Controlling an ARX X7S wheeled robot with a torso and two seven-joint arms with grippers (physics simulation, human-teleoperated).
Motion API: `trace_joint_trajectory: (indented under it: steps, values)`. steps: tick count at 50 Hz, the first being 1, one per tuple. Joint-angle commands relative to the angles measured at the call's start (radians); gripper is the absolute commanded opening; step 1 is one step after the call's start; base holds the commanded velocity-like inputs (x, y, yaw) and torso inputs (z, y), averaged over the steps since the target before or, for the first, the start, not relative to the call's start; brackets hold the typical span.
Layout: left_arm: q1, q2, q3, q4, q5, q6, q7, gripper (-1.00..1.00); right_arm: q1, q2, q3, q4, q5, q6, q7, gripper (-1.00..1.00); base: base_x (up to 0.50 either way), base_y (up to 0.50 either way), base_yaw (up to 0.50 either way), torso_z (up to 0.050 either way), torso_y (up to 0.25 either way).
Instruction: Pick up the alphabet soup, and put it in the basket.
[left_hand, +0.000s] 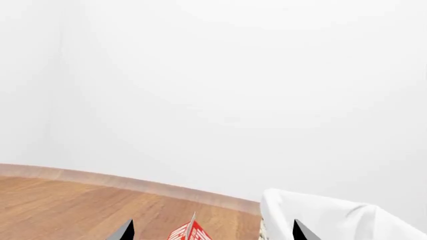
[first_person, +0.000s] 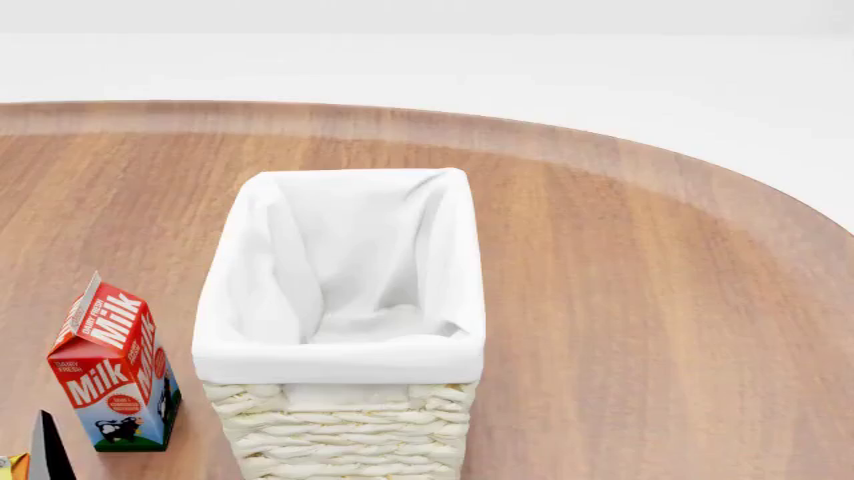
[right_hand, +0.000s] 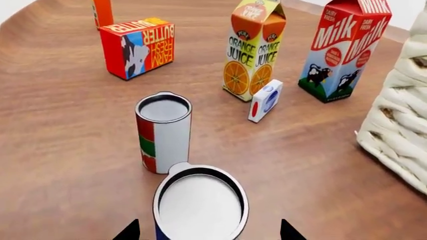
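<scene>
In the right wrist view the alphabet soup (right_hand: 200, 202) stands upright on the wooden table, showing its pale silvery top and a sliver of blue label. My right gripper (right_hand: 208, 232) is open, with one dark fingertip on each side of the can and a gap to each. The cream wicker basket (first_person: 347, 430) with white cloth lining stands mid-table; its wall also shows in the right wrist view (right_hand: 400, 145). My left gripper (left_hand: 213, 233) is open and empty, low over the table, with the milk carton's top between its tips. The soup is out of the head view.
A red-and-green can (right_hand: 163, 132) stands just beyond the soup. Behind it are an orange juice carton (right_hand: 253, 50), a milk carton (right_hand: 343, 47), a butter box (right_hand: 137, 47) and a small white box (right_hand: 265, 100). The milk carton (first_person: 118, 365) stands left of the basket.
</scene>
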Motion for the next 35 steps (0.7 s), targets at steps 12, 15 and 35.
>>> trace_joint_trajectory:
  steps: [12, 15, 35]
  values:
    - [-0.004, -0.001, 0.007, -0.008, 0.002, 0.003, -0.006, 1.0, 0.027, -0.022, -0.02, 0.044, -0.011, -0.003, -0.002, 1.0, 0.0, 0.0, 0.0, 0.0, 0.0]
    - [-0.003, -0.002, 0.007, -0.006, 0.004, 0.003, -0.008, 1.0, 0.032, -0.024, -0.017, 0.044, -0.006, 0.003, -0.001, 1.0, 0.0, 0.0, 0.0, 0.0, 0.0]
    - [0.003, -0.008, 0.003, -0.002, -0.003, 0.012, -0.014, 1.0, 0.045, -0.04, -0.049, 0.03, -0.039, 0.048, 0.008, 1.0, 0.0, 0.0, 0.0, 0.0, 0.0]
